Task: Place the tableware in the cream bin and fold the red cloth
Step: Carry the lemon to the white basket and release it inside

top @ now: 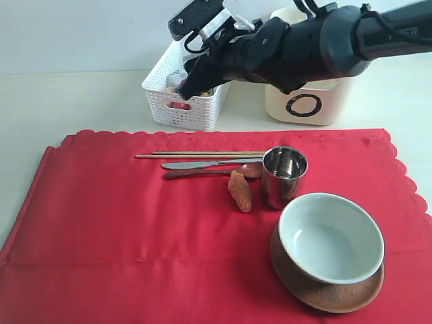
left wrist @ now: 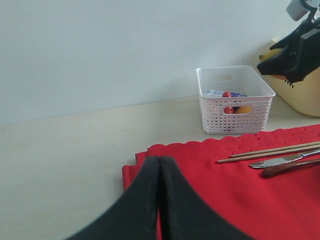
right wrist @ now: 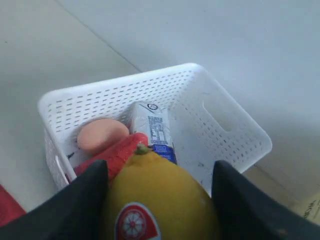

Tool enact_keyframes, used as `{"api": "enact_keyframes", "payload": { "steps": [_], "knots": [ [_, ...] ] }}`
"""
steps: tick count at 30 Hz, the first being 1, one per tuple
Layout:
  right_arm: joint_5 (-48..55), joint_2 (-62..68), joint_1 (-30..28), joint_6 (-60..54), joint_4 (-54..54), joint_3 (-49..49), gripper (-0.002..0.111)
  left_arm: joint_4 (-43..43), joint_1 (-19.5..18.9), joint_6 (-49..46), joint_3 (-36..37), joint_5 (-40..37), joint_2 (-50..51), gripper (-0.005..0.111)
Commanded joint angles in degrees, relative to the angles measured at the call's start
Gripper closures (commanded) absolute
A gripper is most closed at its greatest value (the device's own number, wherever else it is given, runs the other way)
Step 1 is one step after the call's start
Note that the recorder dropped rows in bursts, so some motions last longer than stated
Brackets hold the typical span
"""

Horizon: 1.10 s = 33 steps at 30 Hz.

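Observation:
The red cloth [top: 121, 229] lies spread flat on the table. On it rest the chopsticks [top: 196, 155], the knife [top: 202, 164], the dark spoon [top: 209, 171], the steel cup [top: 284, 177], and the pale bowl [top: 331, 236] sitting on the wooden plate [top: 337, 297]. The cream bin [top: 304, 104] stands behind the cloth at the back right. My right gripper [right wrist: 160, 170] is shut on a yellow lemon [right wrist: 160, 200] and hangs over the white basket [right wrist: 220, 130]. My left gripper [left wrist: 159, 162] is shut and empty, high over the cloth's left corner [left wrist: 145, 165]; the exterior view does not show it.
The white perforated basket [top: 185, 101] left of the bin holds an egg [right wrist: 102, 135], a carton [right wrist: 155, 130] and something red. An orange-brown sausage piece [top: 240, 191] lies on the cloth beside the cup. My right arm [top: 324, 44] crosses in front of the bin's top.

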<state>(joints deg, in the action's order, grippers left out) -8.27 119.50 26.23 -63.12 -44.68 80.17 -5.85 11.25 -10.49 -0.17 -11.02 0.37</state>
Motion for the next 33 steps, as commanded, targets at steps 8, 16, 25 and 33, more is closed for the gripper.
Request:
{"api": "enact_keyframes", "payload": {
  "steps": [8,16,25,33],
  "knots": [
    [-3.3,9.3,-0.3,7.9,-0.3,11.4,0.108,0.0,0.3,0.2,0.2,0.0,-0.4,0.106],
    [-4.9,11.3,-0.3,7.9,-0.3,12.3,0.108,0.0,0.3,0.2,0.2,0.0,-0.4,0.106],
    [-5.0,11.3,-0.3,7.9,-0.4,12.3,0.082,0.0,0.3,0.2,0.2,0.0,-0.4,0.106],
    [-5.0,11.3,-0.3,7.9,-0.4,12.3,0.061,0.0,0.3,0.2,0.2,0.0,-0.4,0.106]
  ]
}}
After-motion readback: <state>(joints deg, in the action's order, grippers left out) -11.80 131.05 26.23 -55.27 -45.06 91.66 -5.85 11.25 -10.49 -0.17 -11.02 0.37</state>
